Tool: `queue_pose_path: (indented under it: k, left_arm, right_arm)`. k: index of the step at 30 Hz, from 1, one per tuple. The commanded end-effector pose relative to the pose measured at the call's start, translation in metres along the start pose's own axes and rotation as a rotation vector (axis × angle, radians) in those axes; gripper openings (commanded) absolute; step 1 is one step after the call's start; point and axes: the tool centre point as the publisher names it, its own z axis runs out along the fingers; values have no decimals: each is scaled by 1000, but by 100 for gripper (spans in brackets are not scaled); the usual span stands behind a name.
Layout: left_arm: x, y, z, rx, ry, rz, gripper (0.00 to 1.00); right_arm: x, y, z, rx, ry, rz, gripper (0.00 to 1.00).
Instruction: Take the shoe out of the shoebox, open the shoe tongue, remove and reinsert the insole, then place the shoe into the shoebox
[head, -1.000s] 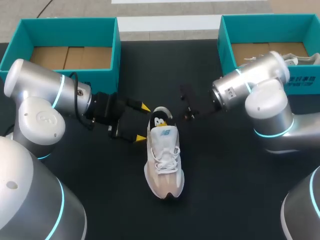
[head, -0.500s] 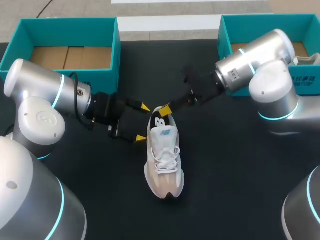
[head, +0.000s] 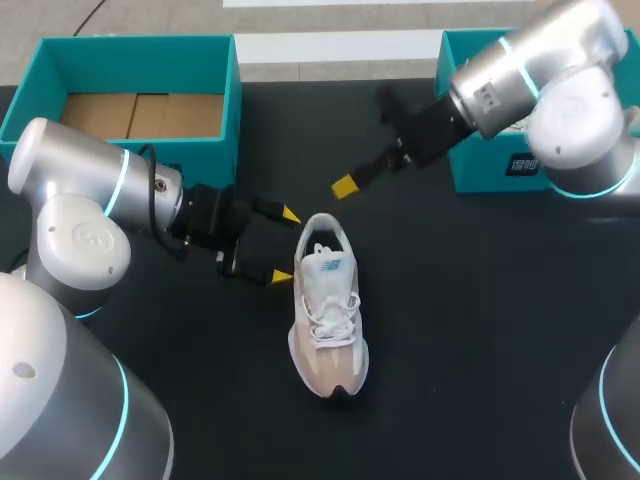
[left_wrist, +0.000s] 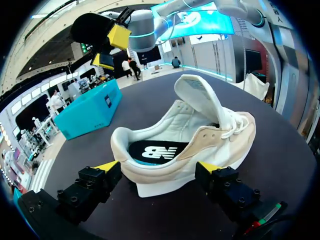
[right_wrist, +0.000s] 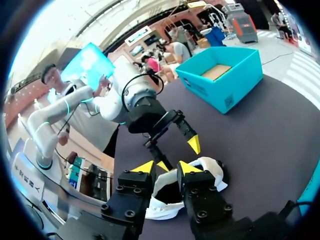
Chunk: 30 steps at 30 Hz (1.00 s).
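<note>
A white and beige shoe (head: 327, 320) lies on the black table (head: 470, 330), heel toward the back, toe toward the front. Its tongue (left_wrist: 196, 95) stands pulled up, and the dark insole (left_wrist: 157, 151) shows inside. My left gripper (head: 286, 245) is open low over the table, its yellow-tipped fingers (left_wrist: 107, 166) standing either side of the heel (left_wrist: 150, 172). My right gripper (head: 345, 186) hangs in the air behind and above the shoe, fingers a little apart with nothing between them. In the right wrist view the shoe (right_wrist: 200, 172) lies below that gripper (right_wrist: 166, 167).
A teal shoebox (head: 140, 60) with a cardboard floor stands at the back left. A second teal box (head: 455, 60) stands at the back right, largely hidden by my right arm. Black tabletop spreads around the shoe.
My right gripper went from behind the shoe to its heel opening, then rose back and to the right, away from it. The left arm and the shoe stayed put.
</note>
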Motion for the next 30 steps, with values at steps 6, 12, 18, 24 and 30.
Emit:
queue_pose_path:
  k: [6, 12, 18, 24, 30]
  left_arm:
    - [1, -1, 0, -5, -1, 0, 100]
    - [0, -3, -10, -32, 21, 15, 100]
    - [-5, -8, -33, -67, 34, 10, 100]
    - [-12, -7, -53, -107, 73, 62, 100]
    - [-25, -3, -79, -126, 85, 90, 100]
  right_arm:
    - [39, -3, -21, 57, -233, 102, 0]
    - [48, -8, -22, 53, -442, 188, 0]
    - [55, -15, -21, 141, -618, 302, 0]
    - [55, -16, -19, 160, -637, 300, 0]
    - [55, -16, -19, 160, -637, 300, 0]
